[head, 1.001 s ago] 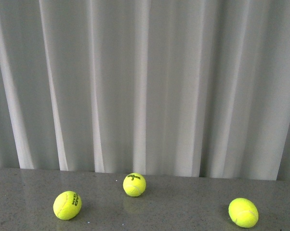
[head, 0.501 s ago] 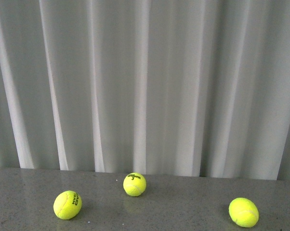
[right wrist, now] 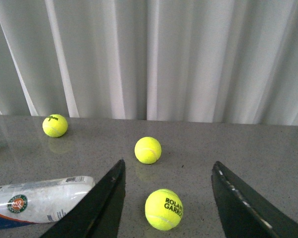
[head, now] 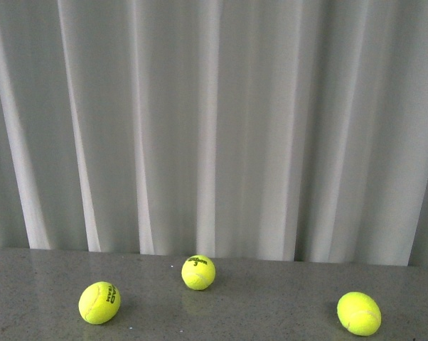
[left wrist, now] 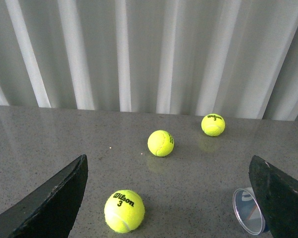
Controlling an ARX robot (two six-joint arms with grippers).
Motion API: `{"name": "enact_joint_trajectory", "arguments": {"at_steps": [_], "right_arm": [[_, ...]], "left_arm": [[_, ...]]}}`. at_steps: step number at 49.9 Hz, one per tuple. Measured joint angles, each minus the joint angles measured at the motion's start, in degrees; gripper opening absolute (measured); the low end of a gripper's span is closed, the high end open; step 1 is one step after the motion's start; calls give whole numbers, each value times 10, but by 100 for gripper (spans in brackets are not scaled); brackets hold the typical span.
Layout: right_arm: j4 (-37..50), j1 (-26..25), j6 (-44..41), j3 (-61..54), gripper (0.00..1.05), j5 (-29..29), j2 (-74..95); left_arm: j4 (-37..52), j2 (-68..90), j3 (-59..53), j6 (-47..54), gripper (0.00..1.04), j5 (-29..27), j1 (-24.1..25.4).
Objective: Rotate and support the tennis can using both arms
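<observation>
The tennis can lies on its side on the grey table. In the right wrist view its white labelled body with a round emblem (right wrist: 37, 198) lies beside one finger of my right gripper (right wrist: 166, 208), which is open with a yellow-green ball (right wrist: 164, 209) between its jaws. In the left wrist view the can's clear round open end (left wrist: 247, 211) shows right against one finger of my left gripper (left wrist: 171, 206), which is open with a Wilson ball (left wrist: 124, 210) between its jaws. Neither the can nor the arms show in the front view.
Three tennis balls lie on the table in the front view: left (head: 99, 302), middle (head: 198, 272) and right (head: 359, 313). A white pleated curtain (head: 214, 121) hangs behind the table's far edge. More balls lie further off in the wrist views (left wrist: 161, 143) (right wrist: 148, 149).
</observation>
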Motion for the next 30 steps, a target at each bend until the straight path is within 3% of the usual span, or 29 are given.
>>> {"name": "enact_joint_trajectory", "arguments": {"at_steps": [10, 30], "right_arm": [[0, 0, 0, 0, 99, 0, 0], [0, 0, 0, 0, 98, 0, 0]], "left_arm": [[0, 0, 0, 0, 98, 0, 0], [0, 0, 0, 0, 98, 0, 0]]}}
